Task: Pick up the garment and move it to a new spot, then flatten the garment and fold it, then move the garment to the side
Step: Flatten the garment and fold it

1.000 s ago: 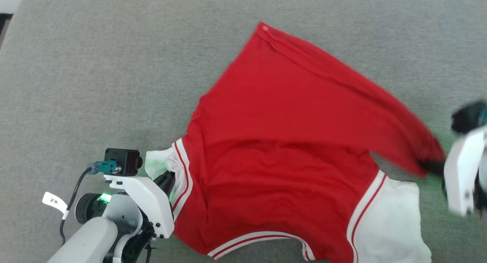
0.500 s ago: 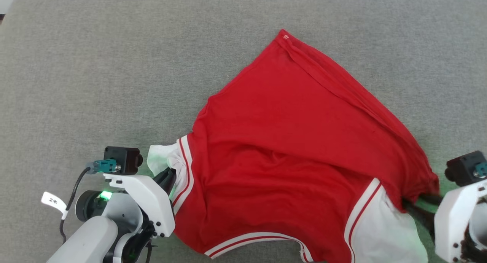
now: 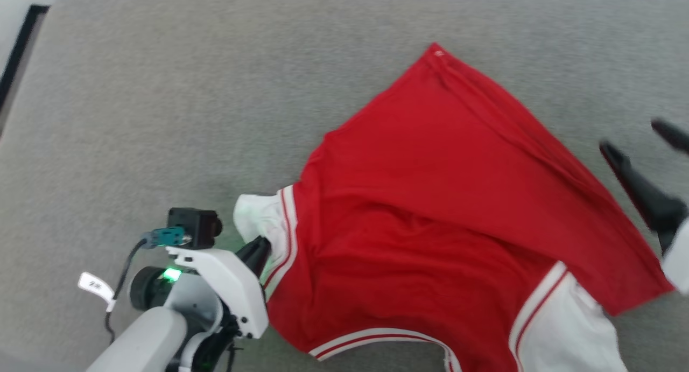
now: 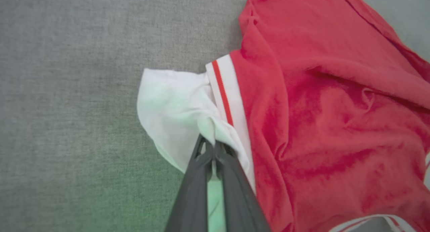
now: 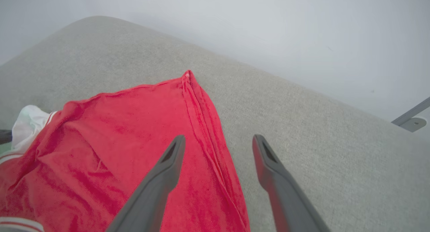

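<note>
We saw the red T-shirt (image 3: 430, 199) spread on the grey fabric surface (image 3: 161, 119). Our left gripper (image 4: 211, 145) was pinched onto its white sleeve (image 4: 168, 101). Our right gripper (image 5: 218, 139) hovered over its red edge, fingers wide apart and empty.

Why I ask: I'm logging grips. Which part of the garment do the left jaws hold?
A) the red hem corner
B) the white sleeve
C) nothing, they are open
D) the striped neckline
B: in the left wrist view the left gripper is shut on the white sleeve of the garment, just beside the striped seam trim.
</note>
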Motion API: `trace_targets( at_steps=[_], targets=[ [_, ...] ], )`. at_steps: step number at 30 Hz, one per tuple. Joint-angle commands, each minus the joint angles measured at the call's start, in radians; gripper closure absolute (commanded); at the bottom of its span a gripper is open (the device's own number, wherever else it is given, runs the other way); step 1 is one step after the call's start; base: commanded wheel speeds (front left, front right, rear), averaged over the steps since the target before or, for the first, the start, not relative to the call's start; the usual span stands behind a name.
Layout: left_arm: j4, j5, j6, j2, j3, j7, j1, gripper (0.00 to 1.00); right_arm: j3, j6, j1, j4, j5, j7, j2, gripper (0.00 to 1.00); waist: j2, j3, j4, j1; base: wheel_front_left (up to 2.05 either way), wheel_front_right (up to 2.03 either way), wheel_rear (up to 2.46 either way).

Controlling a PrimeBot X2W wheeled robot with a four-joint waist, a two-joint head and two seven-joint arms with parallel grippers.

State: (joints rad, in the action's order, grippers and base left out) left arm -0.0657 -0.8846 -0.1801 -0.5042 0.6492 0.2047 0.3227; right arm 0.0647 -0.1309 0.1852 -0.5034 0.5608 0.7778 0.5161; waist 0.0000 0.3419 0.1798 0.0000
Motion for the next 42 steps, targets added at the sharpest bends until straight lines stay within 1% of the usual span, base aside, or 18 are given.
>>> trace_targets(
  at_steps=[1,3,7,12,17,21,24,30,31,32,34,37,42],
  targets=[
    [-0.004,0.005,0.008,0.01,0.007,-0.005,0.015,1.0,-0.018,0.0,0.041,0.027,-0.01,-0.022,0.001,0.0,0.0,0.009,0.032,0.0,0.0,0.0,0.0],
    [-0.01,0.009,0.017,0.024,0.018,-0.006,0.027,1.0,-0.051,0.0,0.11,0.087,-0.001,-0.051,0.003,0.0,0.0,0.015,0.059,0.0,0.0,0.0,0.0],
    [-0.027,0.016,0.036,0.059,0.04,-0.012,0.054,1.0,-0.144,0.0,0.252,0.255,0.007,-0.096,0.033,0.0,0.0,0.027,0.119,0.0,0.0,0.0,0.0],
    [-0.057,0.025,0.066,0.101,0.067,-0.021,0.083,1.0,-0.269,0.0,0.433,0.503,0.036,-0.138,0.06,0.0,0.0,0.045,0.193,0.0,0.0,0.0,0.0],
    [-0.098,0.023,0.095,0.138,0.087,-0.028,0.112,1.0,-0.407,0.0,0.596,0.753,0.044,-0.143,0.083,0.0,0.0,0.064,0.263,0.0,0.0,0.0,0.0],
    [-0.128,0.023,0.116,0.166,0.101,-0.037,0.129,1.0,-0.506,0.0,0.697,0.935,0.053,-0.116,0.089,0.0,0.0,0.08,0.31,0.0,0.0,0.0,0.0],
    [-0.149,0.02,0.129,0.183,0.109,-0.046,0.134,1.0,-0.586,0.0,0.744,1.044,0.078,-0.067,0.086,0.0,0.0,0.09,0.336,0.0,0.0,0.0,0.0],
    [-0.181,0.014,0.139,0.199,0.109,-0.065,0.131,1.0,-0.762,0.0,0.723,1.21,0.137,0.118,0.09,0.0,0.0,0.095,0.351,0.0,0.0,0.0,0.0],
    [-0.186,0.011,0.141,0.201,0.109,-0.065,0.132,1.0,-0.776,0.0,0.717,1.236,0.148,0.146,0.091,0.24,0.0,0.095,0.351,0.0,0.0,0.0,0.0],
    [-0.192,0.008,0.142,0.202,0.108,-0.065,0.136,1.0,-0.794,0.0,0.716,1.253,0.149,0.17,0.096,1.0,0.0,0.096,0.349,0.0,0.0,0.0,0.0],
    [-0.198,0.005,0.144,0.203,0.106,-0.064,0.141,1.0,-0.809,0.0,0.72,1.255,0.153,0.173,0.098,1.0,0.0,0.096,0.347,0.0,0.0,0.0,0.0],
    [-0.21,-0.002,0.15,0.191,0.094,-0.052,0.167,1.0,-0.805,0.001,0.771,1.232,0.172,0.098,0.103,1.0,0.0,0.093,0.328,0.0,0.0,0.0,0.0],
    [-0.197,0.005,0.136,0.11,0.05,-0.01,0.238,1.0,-0.807,0.001,0.859,1.134,0.213,-0.001,0.132,1.0,0.0,0.064,0.267,0.0,0.0,0.0,0.0]
  ],
)
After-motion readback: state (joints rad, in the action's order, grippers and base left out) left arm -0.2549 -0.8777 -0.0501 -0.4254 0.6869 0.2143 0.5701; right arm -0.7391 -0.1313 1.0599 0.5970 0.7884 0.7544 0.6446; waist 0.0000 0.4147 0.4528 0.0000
